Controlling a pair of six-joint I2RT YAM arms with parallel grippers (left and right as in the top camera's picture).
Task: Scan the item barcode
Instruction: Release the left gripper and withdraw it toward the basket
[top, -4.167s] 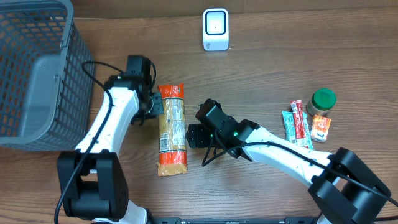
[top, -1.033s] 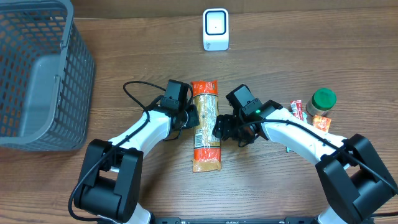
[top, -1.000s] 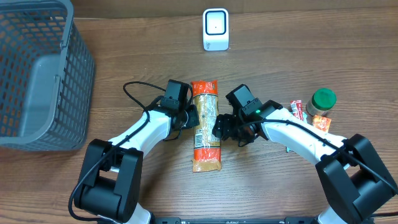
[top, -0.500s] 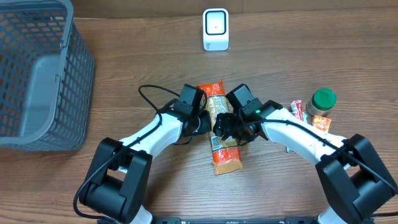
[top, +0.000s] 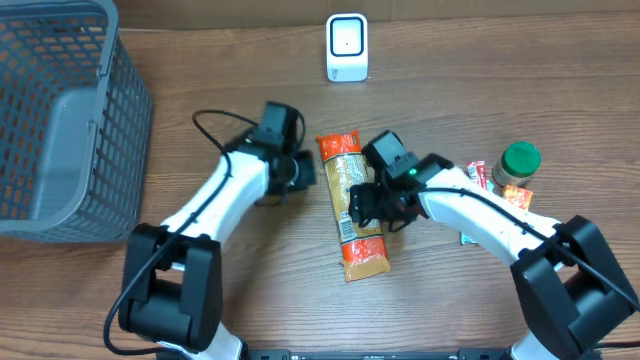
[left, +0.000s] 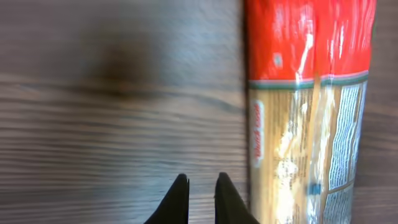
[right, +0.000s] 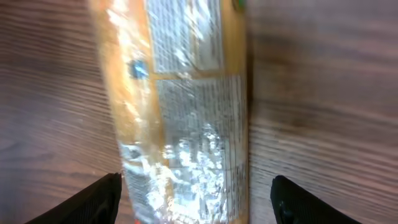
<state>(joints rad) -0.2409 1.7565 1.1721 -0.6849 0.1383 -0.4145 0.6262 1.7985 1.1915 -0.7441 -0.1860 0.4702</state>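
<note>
Pack (top: 357, 215) at table (top: 450, 80) centre, scanner (top: 347, 47) by far edge. Right gripper (top: 375, 205) spread astride pack; left gripper (top: 299, 170) pressed together, empty, just beside. Close squarely across width, avoid covering label, lift level.

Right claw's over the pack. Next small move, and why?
Probably close the right claw on the pack: its fingers stand open on either side of it, while the left claw is shut beside it, holding nothing.

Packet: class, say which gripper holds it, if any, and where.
Neither holds it. The left gripper is shut, empty, beside the packet; the right gripper straddles its middle, open.
</note>
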